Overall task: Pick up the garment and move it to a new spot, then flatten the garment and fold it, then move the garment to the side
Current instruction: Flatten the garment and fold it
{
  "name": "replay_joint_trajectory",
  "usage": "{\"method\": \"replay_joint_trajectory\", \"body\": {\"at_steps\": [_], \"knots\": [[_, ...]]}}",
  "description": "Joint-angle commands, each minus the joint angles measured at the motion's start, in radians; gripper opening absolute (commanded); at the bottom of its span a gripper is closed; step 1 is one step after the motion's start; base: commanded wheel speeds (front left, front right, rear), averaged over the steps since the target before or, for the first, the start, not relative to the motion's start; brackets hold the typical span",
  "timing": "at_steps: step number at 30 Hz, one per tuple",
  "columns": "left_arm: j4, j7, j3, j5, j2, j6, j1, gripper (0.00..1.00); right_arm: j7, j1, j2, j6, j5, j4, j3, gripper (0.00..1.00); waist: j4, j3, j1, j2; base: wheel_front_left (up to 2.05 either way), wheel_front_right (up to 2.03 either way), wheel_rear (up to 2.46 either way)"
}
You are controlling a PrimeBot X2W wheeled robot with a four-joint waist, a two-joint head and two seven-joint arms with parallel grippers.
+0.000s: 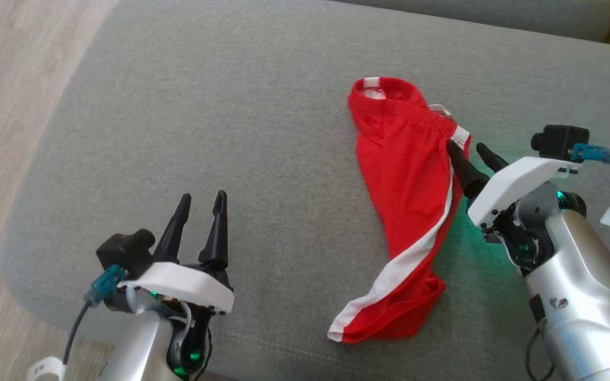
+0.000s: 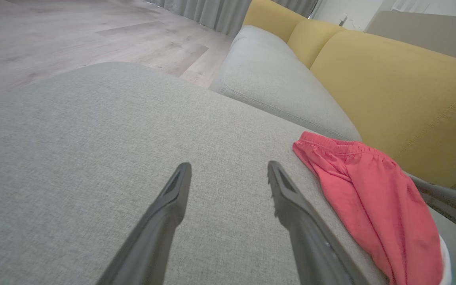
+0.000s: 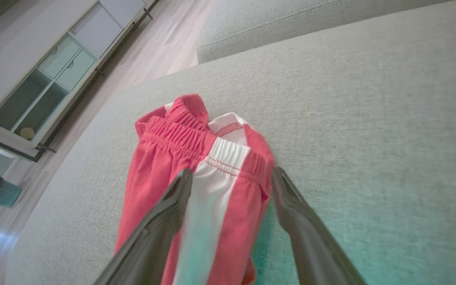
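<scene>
Shorts lie bunched lengthwise on the cushion, waistband at the far end. Right gripper: spread wide, straddling the white-striped waistband corner, nothing clamped; likely set up for the pick-up pinch. Left gripper: wide, empty, over bare cushion well apart, presumably on standby.

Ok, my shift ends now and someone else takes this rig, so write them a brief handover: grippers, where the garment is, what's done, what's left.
Left gripper: open, holding nothing, over the bare grey cushion, apart from the garment.
Right gripper: open, fingers either side of the waistband of the red shorts, at the white stripe; not closed on it.
Shorts: bunched lengthwise on the cushion, neither flat nor folded.
Done: right gripper placed at the waistband.
Left: grip, move, flatten, fold, set aside.
</scene>
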Motion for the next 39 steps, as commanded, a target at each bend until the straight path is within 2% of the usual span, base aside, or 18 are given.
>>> {"method": "replay_joint_trajectory", "body": {"at_steps": [1,6,7,8,14,18,23,28,33,39], "knots": [[-0.028,-0.012,0.023,-0.005,0.01,-0.004,-0.05,1.0,-0.007,-0.047,-0.004,0.003,0.019,-0.02,0.034,1.0,0.018,0.011,0.0,0.0,0.0,0.0,0.0],[-0.026,-0.012,0.018,-0.007,0.01,-0.003,-0.051,1.0,-0.027,-0.068,-0.023,0.003,0.047,0.011,0.087,1.0,0.03,0.016,0.0,0.0,0.0,0.0,0.0],[-0.025,-0.012,0.017,-0.007,0.01,-0.002,-0.051,1.0,-0.036,-0.071,-0.027,0.003,0.049,0.016,0.096,0.74,0.031,0.015,0.0,0.0,0.0,0.0,0.0],[-0.024,-0.012,0.016,-0.007,0.01,-0.001,-0.051,1.0,-0.05,-0.075,-0.031,0.003,0.051,0.02,0.104,0.0,0.031,0.014,0.0,0.0,0.0,0.0,0.0],[-0.019,-0.012,0.011,-0.009,0.01,0.005,-0.049,1.0,-0.149,-0.093,-0.05,0.003,0.052,0.007,0.158,0.0,0.024,-0.012,0.0,0.0,0.0,0.0,0.0],[-0.02,-0.012,0.012,-0.013,0.01,0.009,-0.045,1.0,-0.175,-0.101,-0.058,0.003,0.072,-0.018,0.196,0.0,0.019,-0.037,0.0,0.0,0.0,0.0,0.0],[-0.019,-0.012,0.007,-0.016,0.01,0.013,-0.038,1.0,-0.189,-0.106,-0.078,0.003,0.053,0.001,0.203,0.0,0.023,-0.06,0.0,0.0,0.0,0.0,0.0],[-0.024,-0.012,0.014,-0.012,0.01,0.02,-0.021,1.0,-0.252,-0.083,-0.084,0.003,0.043,-0.024,0.187,0.0,0.021,-0.097,0.0,0.0,0.0,0.0,0.0],[-0.038,-0.012,0.048,0.001,0.01,0.023,0.005,1.0,-0.33,-0.014,-0.078,0.003,-0.037,-0.088,0.153,0.0,-0.014,-0.139,0.0,0.0,0.0,0.0,0.0],[-0.055,-0.012,0.076,0.013,0.01,0.024,0.051,1.0,-0.38,0.149,-0.025,0.003,-0.193,-0.189,0.053,0.0,-0.078,-0.184,0.0,0.0,0.0,0.0,0.0]]}}
